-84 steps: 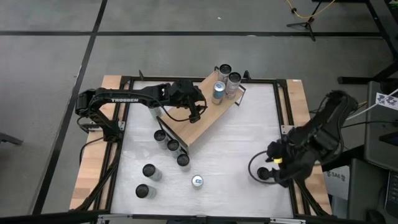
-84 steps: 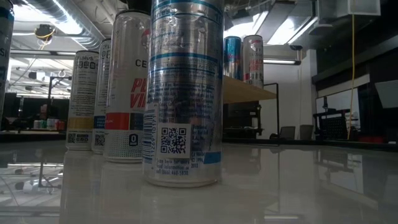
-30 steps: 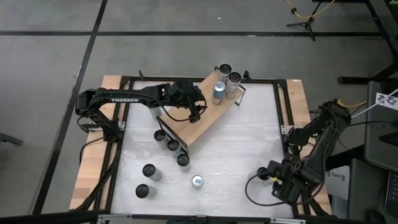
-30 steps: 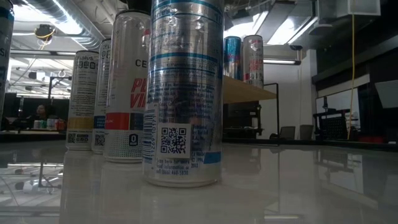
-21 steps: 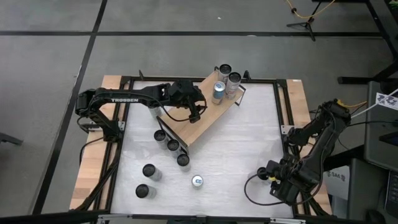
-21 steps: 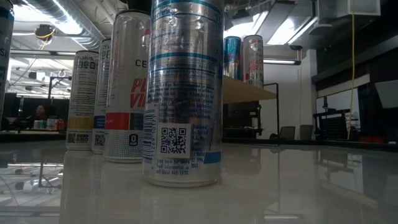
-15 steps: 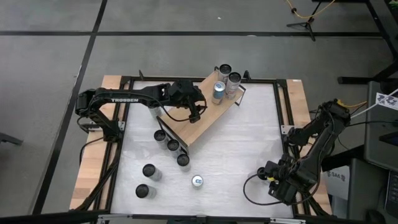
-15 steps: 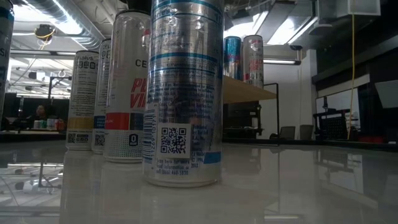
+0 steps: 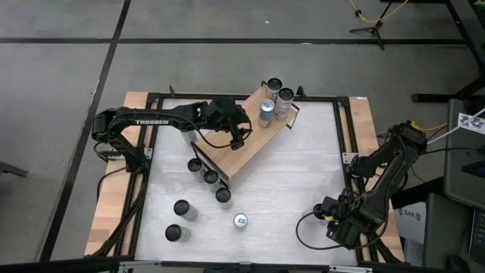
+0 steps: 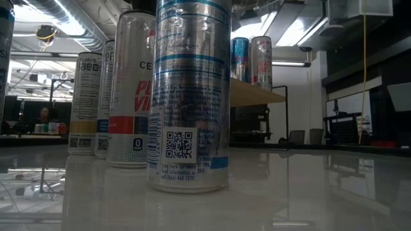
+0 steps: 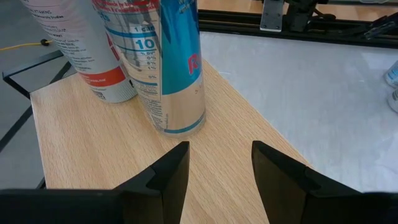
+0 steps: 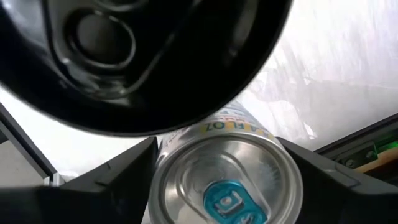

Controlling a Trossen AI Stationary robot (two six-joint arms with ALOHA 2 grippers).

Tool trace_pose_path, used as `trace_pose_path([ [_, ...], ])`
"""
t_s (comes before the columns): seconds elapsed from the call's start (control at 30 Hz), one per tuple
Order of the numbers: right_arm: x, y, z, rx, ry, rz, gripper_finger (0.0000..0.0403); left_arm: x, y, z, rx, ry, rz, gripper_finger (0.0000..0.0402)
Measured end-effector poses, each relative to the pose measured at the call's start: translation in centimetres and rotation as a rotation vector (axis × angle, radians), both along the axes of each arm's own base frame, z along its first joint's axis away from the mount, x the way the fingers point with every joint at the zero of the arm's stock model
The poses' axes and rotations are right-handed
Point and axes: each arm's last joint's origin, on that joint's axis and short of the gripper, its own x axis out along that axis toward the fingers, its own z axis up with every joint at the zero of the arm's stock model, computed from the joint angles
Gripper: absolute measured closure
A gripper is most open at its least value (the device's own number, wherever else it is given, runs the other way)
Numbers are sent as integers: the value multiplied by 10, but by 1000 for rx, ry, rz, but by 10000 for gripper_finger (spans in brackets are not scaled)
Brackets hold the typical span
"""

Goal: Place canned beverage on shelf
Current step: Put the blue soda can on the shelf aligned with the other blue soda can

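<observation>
The shelf [image 9: 241, 144], a light-brown wooden board with black frame ends, lies slantwise at the table's far middle. Three cans stand on its far end, among them a blue-and-silver one [image 9: 266, 112] [image 11: 177, 68]. My left gripper [image 9: 238, 130] [image 11: 217, 158] hovers open and empty over the board, just short of that can. Several more cans stand on the white table near the left and near edges [image 9: 211, 177] [image 10: 189, 96]. My right gripper [image 9: 327, 214] is at the near right corner, around a silver can [image 12: 227, 180] with a blue tab. My right gripper has one finger [image 12: 112, 183] on each side of the can, on its side wall just below the top rim [image 12: 166, 157]. The can's top faces the wrist camera and its body runs away along the fingers. I cannot tell whether it rests on the table.
A large dark round part [image 12: 143, 56] fills the upper half of the right wrist view. Black frame rails [image 9: 345, 136] run round the table. Bare white tabletop [image 9: 295, 174] lies between the shelf and my right arm.
My right arm has come down, low at the near right corner. The left arm and all the cans but the one in my right gripper have kept still.
</observation>
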Motion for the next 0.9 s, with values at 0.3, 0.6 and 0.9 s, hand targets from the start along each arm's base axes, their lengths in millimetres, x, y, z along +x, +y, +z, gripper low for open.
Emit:
trace_pose_path([
  [0.3,0,0,0,1,-2,1,171,0,0,0,0,0,0,237],
  [0.6,4,-3,3,19,47,-24,171,0,0,0,0,-1,0,237],
  [0.9,13,-19,33,7,128,3,179,0,0,0,1,-1,0,237],
])
